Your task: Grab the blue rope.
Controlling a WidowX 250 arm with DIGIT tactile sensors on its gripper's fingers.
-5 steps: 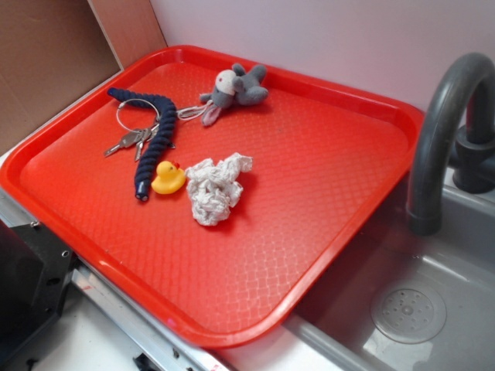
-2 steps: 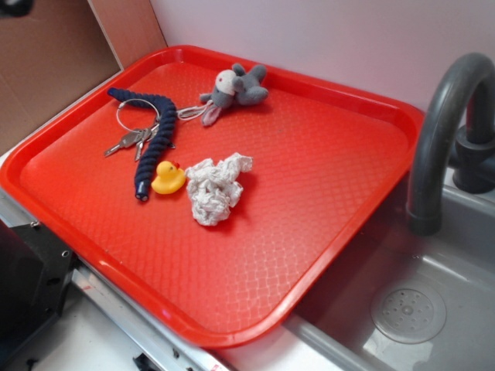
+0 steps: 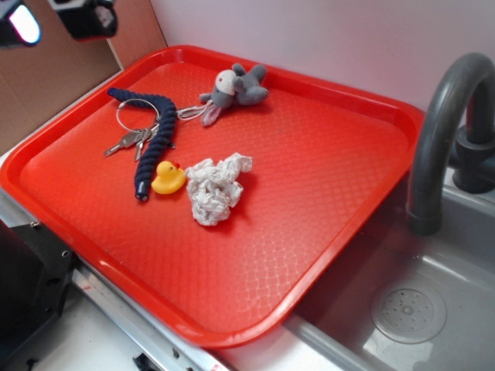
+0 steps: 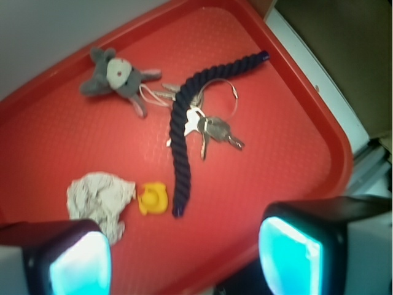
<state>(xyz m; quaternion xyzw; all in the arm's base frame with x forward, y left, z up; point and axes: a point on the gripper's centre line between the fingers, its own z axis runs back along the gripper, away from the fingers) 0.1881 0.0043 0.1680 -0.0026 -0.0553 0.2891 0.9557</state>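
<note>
Crowding the blue rope point(image 4: 185, 126): keys point(image 4: 212, 130) across it, duck point(image 4: 153, 198) alongside; jaws spread, empty.

Pale wall point(image 3: 325, 39) behind; brown panel point(image 3: 46, 77), possibly cardboard; grey sink point(image 3: 402, 309), faucet point(image 3: 445, 124).

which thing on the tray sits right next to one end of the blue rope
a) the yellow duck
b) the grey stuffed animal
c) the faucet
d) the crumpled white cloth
a: the yellow duck sits right beside the near end of the blue rope, while the crumpled white cloth lies past the duck and the grey stuffed animal sits near the back of the red tray.
</note>
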